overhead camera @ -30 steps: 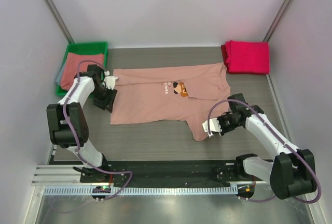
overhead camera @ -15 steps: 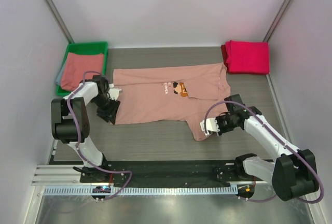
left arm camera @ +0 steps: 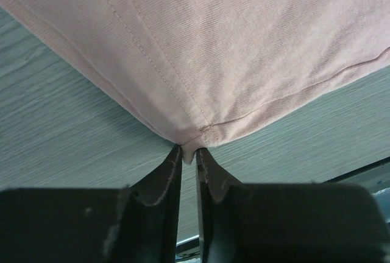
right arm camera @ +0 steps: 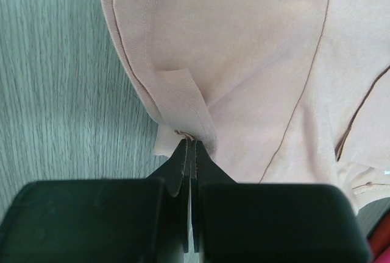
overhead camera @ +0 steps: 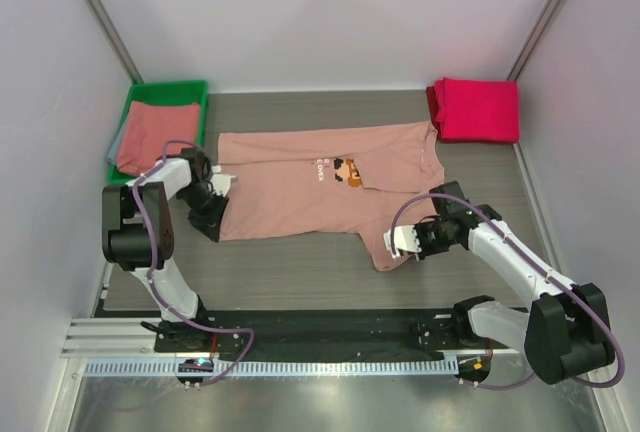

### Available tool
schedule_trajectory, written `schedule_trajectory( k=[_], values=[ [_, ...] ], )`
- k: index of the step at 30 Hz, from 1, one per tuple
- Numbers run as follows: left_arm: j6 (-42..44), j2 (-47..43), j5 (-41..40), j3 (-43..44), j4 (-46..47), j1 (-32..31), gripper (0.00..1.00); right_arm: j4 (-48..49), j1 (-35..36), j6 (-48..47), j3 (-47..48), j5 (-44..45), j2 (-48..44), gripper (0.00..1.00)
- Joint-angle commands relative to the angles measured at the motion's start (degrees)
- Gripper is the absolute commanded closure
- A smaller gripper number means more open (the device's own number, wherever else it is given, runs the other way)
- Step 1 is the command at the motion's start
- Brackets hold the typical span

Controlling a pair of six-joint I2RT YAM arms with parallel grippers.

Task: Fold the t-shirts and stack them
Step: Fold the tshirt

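Left tool and right tool each pinch a stitched hem of the soft, finely woven salmon-pink t-shirt.

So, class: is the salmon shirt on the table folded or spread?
Partly folded: the shirt lies flat across the table with its far side folded in, print facing up, one sleeve sticking out.

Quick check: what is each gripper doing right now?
Left gripper: closed on the hem corner of the salmon-pink t-shirt.
Right gripper: closed on the same shirt's sleeve edge.
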Motion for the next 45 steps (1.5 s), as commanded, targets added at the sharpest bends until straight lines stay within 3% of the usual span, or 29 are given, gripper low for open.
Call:
schedule_trajectory(
  k=[1, 4, 15, 30, 45],
  values=[
    [1.2, 1.1, 2.4, 0.9, 0.5, -0.1, 0.86, 1.1, 0.4, 2.5, -0.3, 1.4, -1.5, 0.99],
    [2.4, 0.3, 3.4, 1.1, -1.0, 0.0, 1.0, 1.5, 0.3, 7.0, 0.5, 3.3, -1.8, 0.99],
    [7.4, -4.2, 4.8, 7.9, -8.9, 0.0, 1.0, 4.7, -0.2, 27.4, 14.4, 7.2, -1.8, 0.99],
    [6.3, 2.7, 5.1, 23.7, -7.7, 0.0, 1.0, 17.8, -5.7, 35.1, 31.4, 9.8, 12.5, 0.99],
    [3.7, 16.1, 1.0, 41.8, -6.1, 0.1, 1.0, 26.8, -9.1, 42.8, 43.1, 11.4, 28.8, 0.99]
  ],
)
